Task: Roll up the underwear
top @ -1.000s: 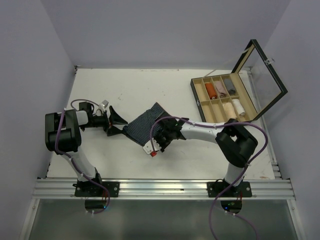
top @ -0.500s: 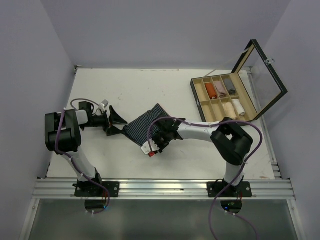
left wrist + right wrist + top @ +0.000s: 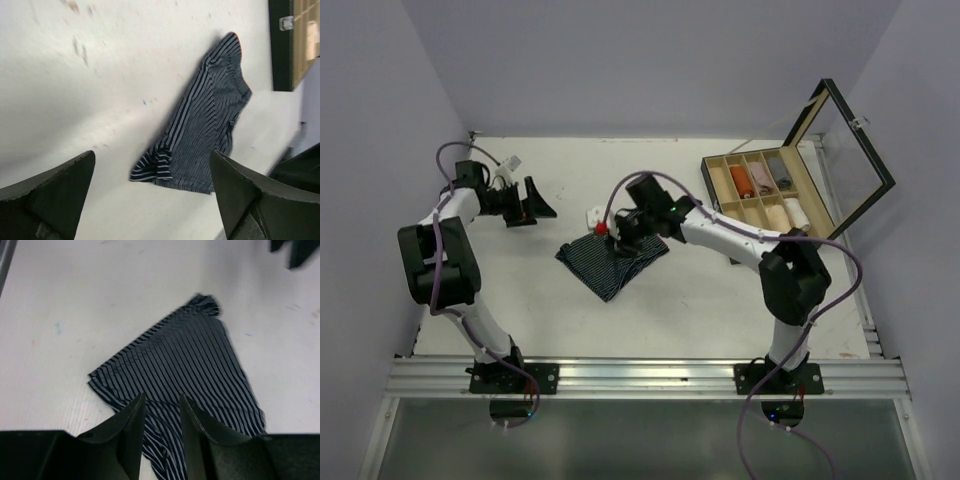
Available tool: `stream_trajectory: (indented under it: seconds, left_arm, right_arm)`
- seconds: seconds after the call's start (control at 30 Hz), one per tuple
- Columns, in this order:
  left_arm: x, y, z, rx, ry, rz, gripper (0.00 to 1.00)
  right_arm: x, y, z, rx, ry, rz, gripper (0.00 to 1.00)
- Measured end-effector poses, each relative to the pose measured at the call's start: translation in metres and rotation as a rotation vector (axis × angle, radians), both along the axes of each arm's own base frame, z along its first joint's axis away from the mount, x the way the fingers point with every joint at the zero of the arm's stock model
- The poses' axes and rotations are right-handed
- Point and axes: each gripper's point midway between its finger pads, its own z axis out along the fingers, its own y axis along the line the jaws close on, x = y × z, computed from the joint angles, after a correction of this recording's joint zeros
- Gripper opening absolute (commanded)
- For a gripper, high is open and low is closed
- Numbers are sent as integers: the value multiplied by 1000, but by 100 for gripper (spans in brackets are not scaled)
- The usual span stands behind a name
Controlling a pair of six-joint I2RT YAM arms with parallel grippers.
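The navy underwear with thin pale stripes [image 3: 603,273] lies flat on the white table, spread in a rough four-sided shape. It also shows in the left wrist view [image 3: 205,125] and the right wrist view [image 3: 185,355]. My right gripper [image 3: 623,243] hovers over its far edge; the jaws [image 3: 162,397] stand a narrow gap apart with nothing between them. My left gripper [image 3: 535,208] is wide open and empty at the far left, well clear of the cloth [image 3: 152,154]. The pink-and-white and beige garments lie rolled in the wooden box.
The compartmented wooden box [image 3: 721,210] stands at the far right with its glass lid [image 3: 855,165] raised; several rolled cloths lie in its compartments. Its dark edge shows in the left wrist view [image 3: 280,50]. Walls close the table's left, far and right sides.
My left arm has swung away from the cloth to the far left. My right gripper has moved from the cloth's near edge to its far edge. The cloth now lies nearer.
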Motion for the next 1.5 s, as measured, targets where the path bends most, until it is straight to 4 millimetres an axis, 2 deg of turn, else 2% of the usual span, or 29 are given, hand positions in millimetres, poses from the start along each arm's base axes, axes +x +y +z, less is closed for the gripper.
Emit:
stream_trajectory:
  seconds: [0.03, 0.1, 0.13, 0.17, 0.27, 0.33, 0.43, 0.47, 0.53, 0.6, 0.67, 0.77, 0.9, 1.0, 1.17, 1.27, 1.33, 1.4, 1.5]
  left_arm:
    - [10, 7, 7, 45, -47, -5, 100]
    - [26, 19, 25, 131, -142, -9, 100]
    - [31, 23, 34, 168, -188, -6, 100]
    - [33, 26, 45, 198, -232, -7, 100]
    - [34, 26, 74, 299, -355, -42, 100]
    - [34, 12, 87, 390, -440, -108, 100]
    - [16, -49, 91, 456, -547, -300, 100]
    - [4, -74, 86, 456, -561, -373, 100]
    - [-17, -108, 70, 456, -559, -488, 100]
    - [-37, -127, 44, 465, -510, -570, 100]
    - [-48, -128, 18, 487, -443, -608, 100]
    - [-54, -117, -14, 536, -350, -618, 100]
    - [-63, -103, -41, 588, -268, -618, 100]
    - [-72, -96, -53, 604, -223, -622, 100]
    - [-82, -88, -62, 594, -187, -620, 100]
    - [-82, -88, -59, 561, -187, -615, 100]
    - [-83, -86, -53, 529, -181, -607, 100]
    - [-79, -86, -42, 493, -190, -596, 100]
    - [-66, -88, -21, 446, -237, -575, 100]
  right_arm:
    - [18, -4, 14, 25, 39, -84, 36]
    - [51, -17, 35, 63, 96, -231, 28]
    - [68, -29, 43, 74, 134, -313, 25]
    - [82, -42, 49, 80, 173, -391, 17]
    - [110, -77, 46, 59, 292, -571, 10]
    - [117, -94, 28, 18, 384, -655, 9]
    - [110, -106, -7, -70, 523, -731, 9]
    - [106, -107, -17, -95, 561, -743, 9]
    - [98, -106, -33, -138, 627, -768, 10]
    - [93, -104, -41, -159, 665, -783, 11]
    - [91, -102, -47, -171, 694, -798, 11]
    - [88, -102, -60, -195, 729, -819, 10]
    - [80, -111, -86, -265, 757, -850, 8]
    - [71, -120, -101, -317, 765, -857, 5]
    - [63, -132, -97, -333, 683, -818, 4]
    - [55, -140, -82, -322, 610, -777, 12]
    - [55, -139, -60, -282, 532, -732, 21]
    - [54, -132, -31, -229, 421, -668, 24]
    - [40, -104, 13, -147, 227, -519, 28]
